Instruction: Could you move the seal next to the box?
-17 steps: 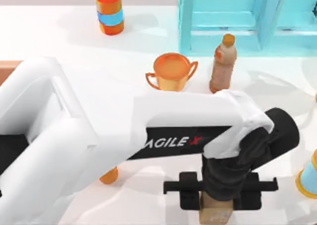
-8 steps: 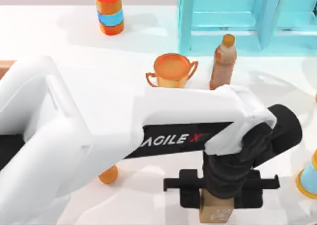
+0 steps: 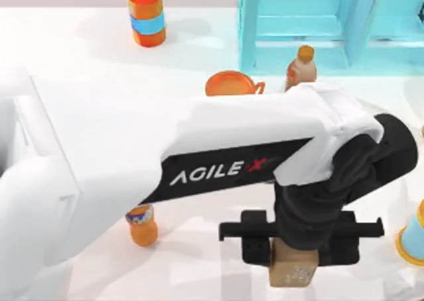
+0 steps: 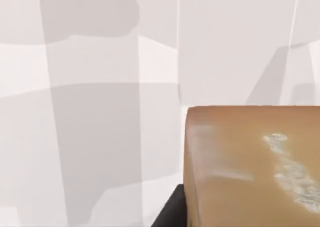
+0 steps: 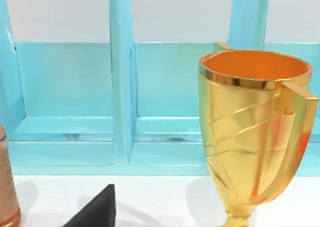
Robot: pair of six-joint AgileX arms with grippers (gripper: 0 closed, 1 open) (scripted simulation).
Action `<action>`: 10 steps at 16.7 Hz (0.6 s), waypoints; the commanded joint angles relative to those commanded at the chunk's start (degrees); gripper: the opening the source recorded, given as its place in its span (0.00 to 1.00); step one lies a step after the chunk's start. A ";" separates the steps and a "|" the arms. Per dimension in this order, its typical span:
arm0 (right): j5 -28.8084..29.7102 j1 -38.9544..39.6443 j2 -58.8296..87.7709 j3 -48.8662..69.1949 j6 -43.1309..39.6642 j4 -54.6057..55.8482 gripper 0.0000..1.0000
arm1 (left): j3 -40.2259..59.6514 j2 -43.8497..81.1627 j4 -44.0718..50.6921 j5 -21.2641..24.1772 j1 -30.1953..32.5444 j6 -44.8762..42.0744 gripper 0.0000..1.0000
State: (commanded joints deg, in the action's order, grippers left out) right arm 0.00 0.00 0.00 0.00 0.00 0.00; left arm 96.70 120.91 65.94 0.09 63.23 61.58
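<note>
Seal gripped at the near edge, box still out of reach

Seal [image 3: 293, 271] sits between the fingers of the left gripper [image 3: 296, 248], near the table's near edge and right of centre in the top view. The jaws are closed about as far as the block's width, pressing its two sides. In the left wrist view the tan face with its faint white marks [image 4: 252, 167] sits close under the camera, with white table [image 4: 90, 112] beyond it — I judge it lifted clear, though I cannot see the gap under it.

The step in hand is the carry. To do it well, keep the block upright, hold the grip firm, and lift high enough to pass over the small orange bottle [image 3: 142, 225] standing near-left of centre. The box lies somewhere to the left under the arm's white bulk, so the route should swing that way slowly and set the block down just beside the rim, not on it.

The table is white and smooth. Far across it stand a gold trophy cup [image 3: 230, 83], a brown bottle [image 3: 302, 65], an orange-and-blue can [image 3: 146, 14] and a cyan shelf frame [image 3: 331, 22]; another orange-and-blue thing [image 3: 414, 238] sits at the right edge. The right arm is parked — its wrist view looks at the cup [image 5: 252, 132] and the frame [image 5: 120, 87].
</note>
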 joint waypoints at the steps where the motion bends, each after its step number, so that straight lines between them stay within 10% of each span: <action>1: 0.00 0.00 0.00 0.00 0.00 0.00 1.00 | 0.00 0.00 0.00 0.00 0.00 0.00 0.00; 10: 0.00 0.00 0.00 0.00 0.00 0.00 1.00 | 1.47 -8.95 3.47 -4.55 -16.50 -13.11 0.00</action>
State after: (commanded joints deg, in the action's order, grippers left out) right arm 0.00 0.00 0.00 0.00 0.00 0.00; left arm 98.17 111.96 69.41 -4.46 46.73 48.47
